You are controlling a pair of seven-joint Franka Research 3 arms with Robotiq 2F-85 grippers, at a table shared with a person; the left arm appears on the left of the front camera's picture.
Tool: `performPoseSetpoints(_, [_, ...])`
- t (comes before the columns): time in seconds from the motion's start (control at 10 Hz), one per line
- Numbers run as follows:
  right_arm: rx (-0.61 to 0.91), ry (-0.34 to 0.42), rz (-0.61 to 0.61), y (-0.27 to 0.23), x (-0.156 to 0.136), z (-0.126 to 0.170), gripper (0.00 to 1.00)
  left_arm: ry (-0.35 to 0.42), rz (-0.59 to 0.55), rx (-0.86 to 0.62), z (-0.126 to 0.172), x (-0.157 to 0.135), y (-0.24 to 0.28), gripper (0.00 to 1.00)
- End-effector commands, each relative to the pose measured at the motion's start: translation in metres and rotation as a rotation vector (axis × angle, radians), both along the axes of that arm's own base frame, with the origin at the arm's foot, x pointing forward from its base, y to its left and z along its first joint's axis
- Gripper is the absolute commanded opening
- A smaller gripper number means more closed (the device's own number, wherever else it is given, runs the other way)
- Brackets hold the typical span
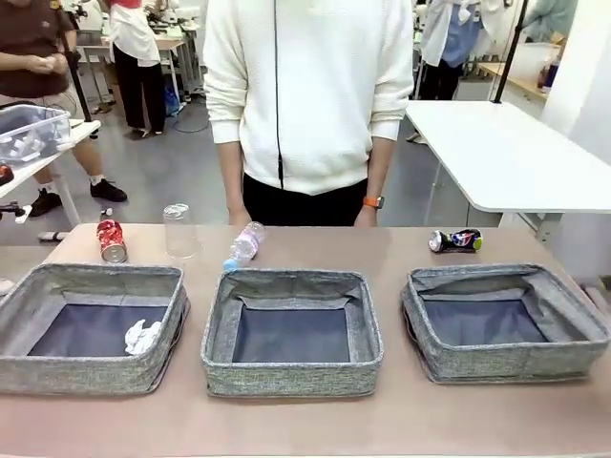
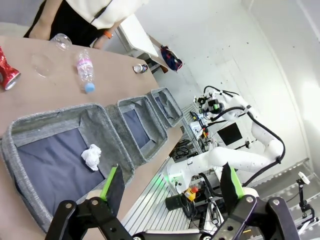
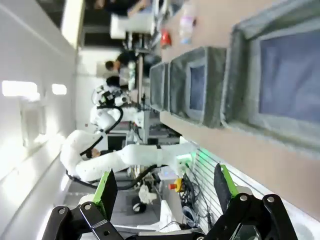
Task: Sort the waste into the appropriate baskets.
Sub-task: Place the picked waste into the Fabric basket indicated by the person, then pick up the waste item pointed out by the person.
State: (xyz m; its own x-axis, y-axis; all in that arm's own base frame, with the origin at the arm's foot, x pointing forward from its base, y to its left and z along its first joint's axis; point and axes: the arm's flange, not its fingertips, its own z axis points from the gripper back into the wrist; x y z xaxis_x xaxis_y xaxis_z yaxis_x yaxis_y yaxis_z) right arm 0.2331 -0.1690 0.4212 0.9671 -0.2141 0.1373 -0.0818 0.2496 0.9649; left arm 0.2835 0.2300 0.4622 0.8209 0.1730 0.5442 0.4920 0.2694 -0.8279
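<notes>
Left gripper (image 2: 170, 181) and right gripper (image 3: 164, 180) both gape empty; the left should straddle the red can (image 1: 112, 239) at ten o'clock squarely.

Likely a robotics lab: white robot arm (image 2: 235, 159), beige-brown worktable (image 1: 506, 153).

You'll see the middle basket (image 1: 291, 377) in grey weave with a dark slate bottom, matching the left basket (image 1: 95, 277) and right basket (image 1: 506, 363). Left of it: white paper ball (image 1: 143, 337), red can (image 1: 112, 239), clear cup (image 1: 179, 231). Behind it: clear blue-capped bottle (image 1: 245, 242). Right of it: dark-blue can (image 1: 455, 240).
</notes>
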Motion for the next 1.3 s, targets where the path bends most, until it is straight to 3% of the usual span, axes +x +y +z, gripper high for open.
performPoseSetpoints(0.0, [0.057,-0.047,-0.162,0.085,-0.162,-0.1,1.0,-0.024,-0.004,-0.012,0.002,0.001,-0.001,1.0])
performPoseSetpoints(0.1, [0.0,0.0,0.0,0.0,0.0,0.0,1.0,-0.024,-0.004,-0.012,0.002,0.001,-0.001,1.0])
performPoseSetpoints(1.2, [0.0,0.0,0.0,0.0,0.0,0.0,1.0,-0.024,-0.004,-0.012,0.002,0.001,-0.001,1.0])
